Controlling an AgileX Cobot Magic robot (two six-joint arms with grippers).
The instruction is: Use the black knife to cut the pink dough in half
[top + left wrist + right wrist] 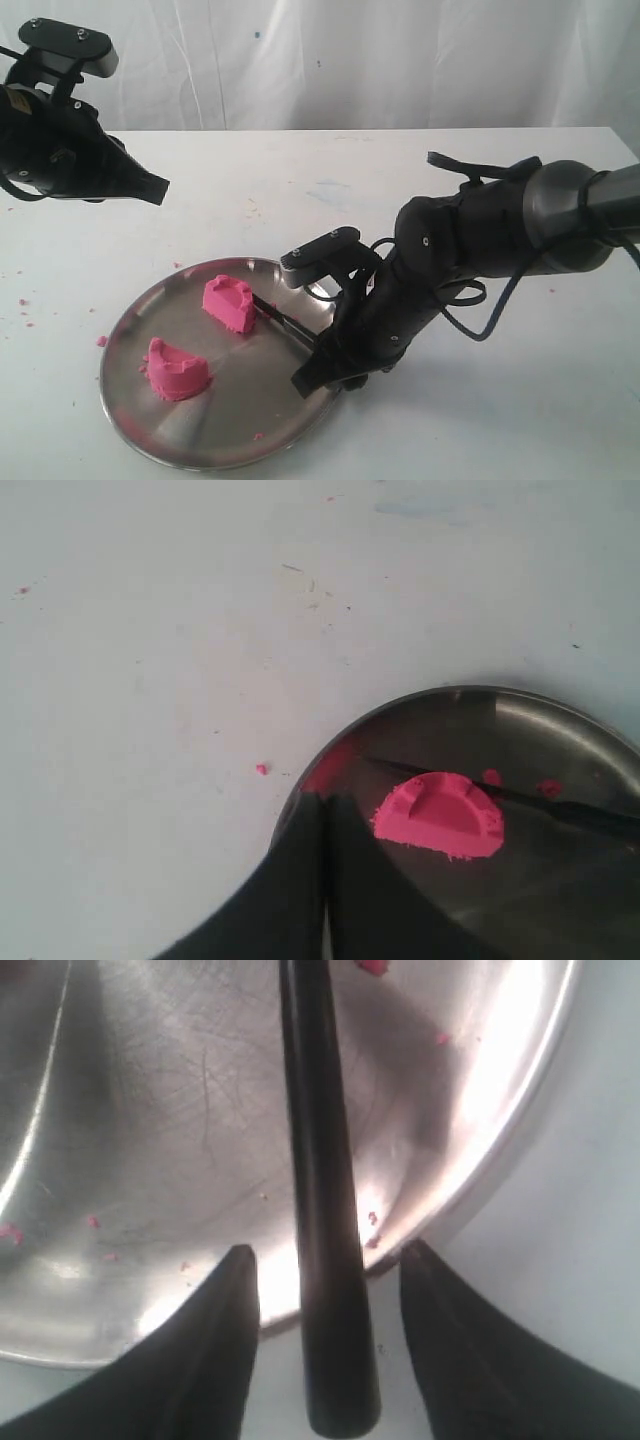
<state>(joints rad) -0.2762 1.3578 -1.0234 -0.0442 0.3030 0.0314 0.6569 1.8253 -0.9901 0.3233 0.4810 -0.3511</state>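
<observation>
Dough lies as two halves (230,305) (177,369) apart in the steel plate (150,310) on the bench (400,180). Knife (285,322) rests across the rim, between the open right pincer (325,370). Left pincer (160,188), raised, is closed.

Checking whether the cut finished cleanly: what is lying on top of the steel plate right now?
The steel plate carries two pink dough halves, set apart, pink crumbs, and the black knife lying between the open right gripper fingers. The plate's surface beneath that gripper is visible.
</observation>
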